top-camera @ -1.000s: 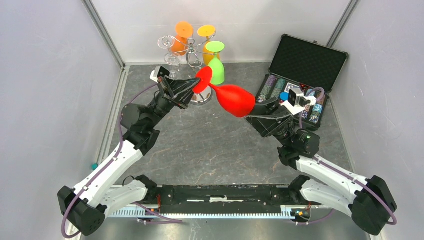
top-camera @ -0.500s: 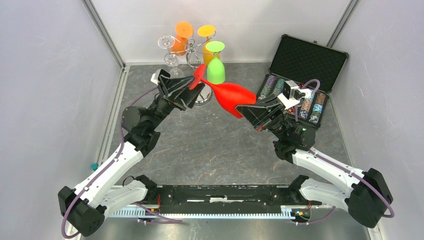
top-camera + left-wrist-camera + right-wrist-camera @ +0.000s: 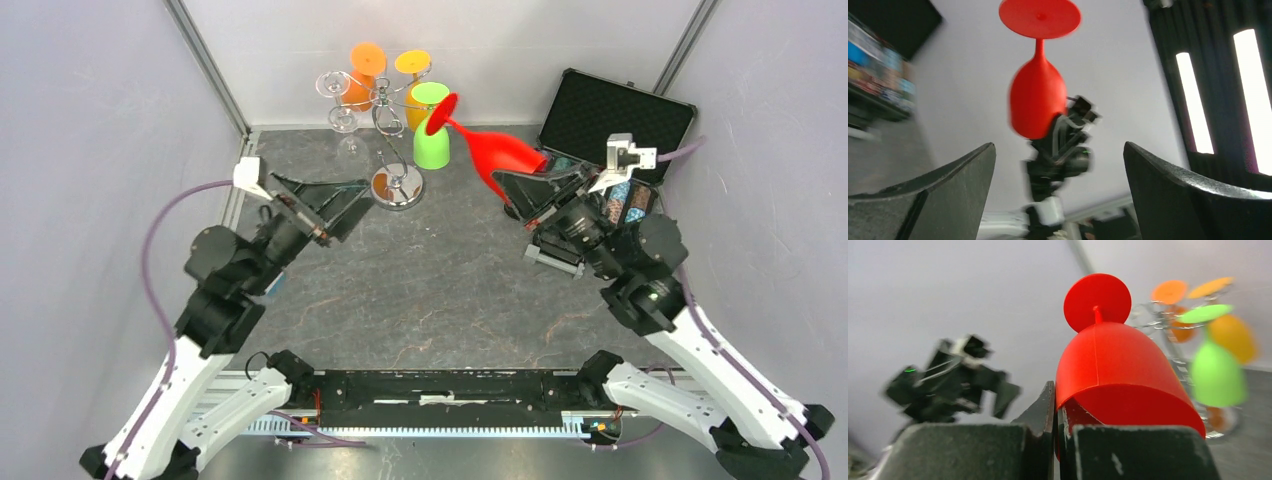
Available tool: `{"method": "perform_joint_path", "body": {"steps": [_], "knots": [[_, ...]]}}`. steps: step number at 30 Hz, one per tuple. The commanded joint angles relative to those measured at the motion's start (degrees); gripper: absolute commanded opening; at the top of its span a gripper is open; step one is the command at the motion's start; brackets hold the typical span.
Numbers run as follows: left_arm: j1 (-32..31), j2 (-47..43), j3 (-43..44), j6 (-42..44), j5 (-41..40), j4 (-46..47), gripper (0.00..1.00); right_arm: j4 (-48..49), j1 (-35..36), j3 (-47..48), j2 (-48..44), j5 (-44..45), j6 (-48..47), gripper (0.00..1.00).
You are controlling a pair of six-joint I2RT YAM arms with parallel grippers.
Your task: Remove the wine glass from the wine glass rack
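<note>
So my right end effector [image 3: 515, 188] is clamped on the rim of the red glass [image 3: 497, 155]. It looks like a pinch on the bowl wall, with the bowl sticking out past my fingertips and the foot at the far end. My left end effector [image 3: 355, 198] is spread wide with nothing in it, and the red glass hangs out in front of it, well apart. As far as I can judge, the red glass is free of the rack [image 3: 386, 120], which stands out beyond the foot. From above, though, the foot overlaps the green glass [image 3: 432, 145] hanging there, and I can't tell if they touch. So the first thing I'd do is pull straight back along my own fingers, no sideways swing, until there's a clear gap. An edge pinch on a long glass is a lot of lever, so I reckon slow wrist moves and no sudden stops are the way to go, or it'll pivot in the grip. Then I'd tip the fingertips down so the foot leads, and lower onto open bench [image 3: 420, 280] on my inner side, away from the case [image 3: 615, 125] just off my outer side. I wouldn't let go until the foot sits flat.
</note>
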Motion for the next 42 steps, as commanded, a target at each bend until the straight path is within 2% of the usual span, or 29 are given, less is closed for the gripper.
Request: {"method": "perform_joint_path", "body": {"steps": [1,5,8,11,19,27,33,42], "knots": [[0.24,-3.24,7.25,32.93,-16.22,-25.41,1.0,-38.38,-0.03,10.55,0.73,14.86,-15.21,0.0],[0.3,-5.63,7.85,41.63,-23.44,-30.77,1.0,-54.95,-0.03,16.62,6.77,15.48,-21.87,0.0],[0.29,-5.9,7.31,43.36,-23.41,-30.85,1.0,-65.86,0.03,20.38,12.3,12.55,-26.26,0.0],[0.3,-4.73,7.56,45.38,-21.76,-30.97,1.0,-74.43,-0.03,20.47,16.02,14.39,-28.49,0.0],[0.28,-3.47,4.4,47.41,-22.88,-28.62,1.0,-78.91,-0.03,10.45,15.08,22.25,-26.71,0.0],[0.25,-2.23,2.52,49.2,-23.66,-27.94,1.0,-79.06,-0.59,7.03,18.83,22.95,-28.04,0.0],[0.3,-0.81,1.15,49.94,-26.25,-25.36,1.0,-79.45,-1.91,6.25,20.28,19.5,-30.79,0.0],[0.28,2.0,2.48,50.56,-28.81,-26.36,1.0,-76.47,-4.84,1.55,17.97,13.52,-33.53,0.0]]}}
